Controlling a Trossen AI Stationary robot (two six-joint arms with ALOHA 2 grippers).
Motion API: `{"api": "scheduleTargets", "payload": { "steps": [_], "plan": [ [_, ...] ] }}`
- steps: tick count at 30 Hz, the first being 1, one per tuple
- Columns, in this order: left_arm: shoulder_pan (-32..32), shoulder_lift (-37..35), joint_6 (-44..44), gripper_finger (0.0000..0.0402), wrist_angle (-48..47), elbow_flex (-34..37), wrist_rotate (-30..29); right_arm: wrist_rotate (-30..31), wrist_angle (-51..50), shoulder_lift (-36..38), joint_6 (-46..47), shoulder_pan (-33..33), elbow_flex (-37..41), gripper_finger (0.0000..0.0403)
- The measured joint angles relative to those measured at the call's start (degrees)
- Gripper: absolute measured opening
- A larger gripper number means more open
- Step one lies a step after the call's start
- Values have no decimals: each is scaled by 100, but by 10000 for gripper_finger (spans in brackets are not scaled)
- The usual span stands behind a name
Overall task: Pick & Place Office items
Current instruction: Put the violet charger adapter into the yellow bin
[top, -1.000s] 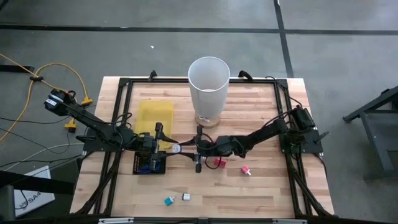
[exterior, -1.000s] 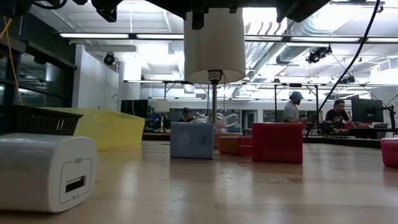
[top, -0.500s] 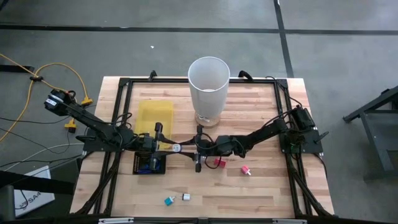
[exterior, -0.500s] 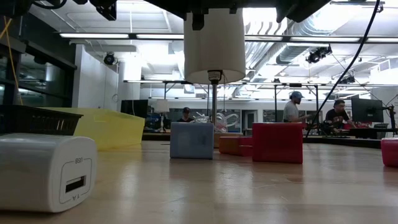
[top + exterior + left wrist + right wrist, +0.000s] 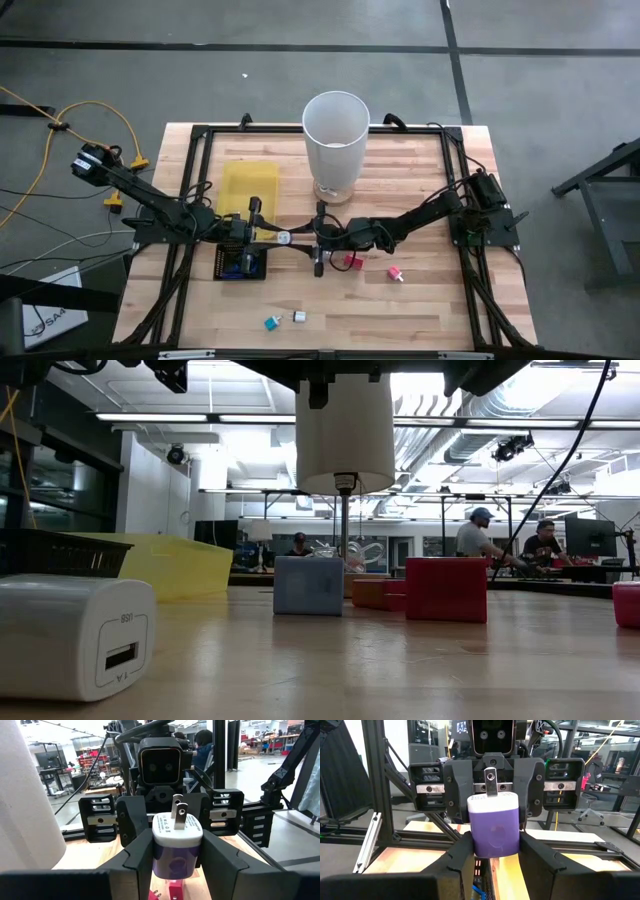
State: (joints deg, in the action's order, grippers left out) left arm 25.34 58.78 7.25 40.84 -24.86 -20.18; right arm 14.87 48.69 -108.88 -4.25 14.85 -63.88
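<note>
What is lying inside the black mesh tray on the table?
In the black mesh tray, seen from above, some small blue pieces show near its front. The left gripper and its arm cover the tray's rear part, so what lies there stays hidden.

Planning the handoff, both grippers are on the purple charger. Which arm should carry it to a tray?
Left, probably: the left gripper grips the purple charger, and the black tray and yellow tray lie on its side.
</note>
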Motion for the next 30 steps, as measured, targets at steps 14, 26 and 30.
{"api": "scheduleTargets", "payload": {
  "steps": [14, 26, 30],
  "plan": [
    [0, 0, -42, 129, 27, 0, 11, -112, -143, 0, 275, -24, 0, 180],
    [2, 0, -265, 129, 72, 0, -307, -93, -591, 0, 329, -22, -2, 205],
    [24, -9, -304, 129, -22, 0, -728, -90, -1078, 0, 747, -22, -2, 206]
  ]
}}
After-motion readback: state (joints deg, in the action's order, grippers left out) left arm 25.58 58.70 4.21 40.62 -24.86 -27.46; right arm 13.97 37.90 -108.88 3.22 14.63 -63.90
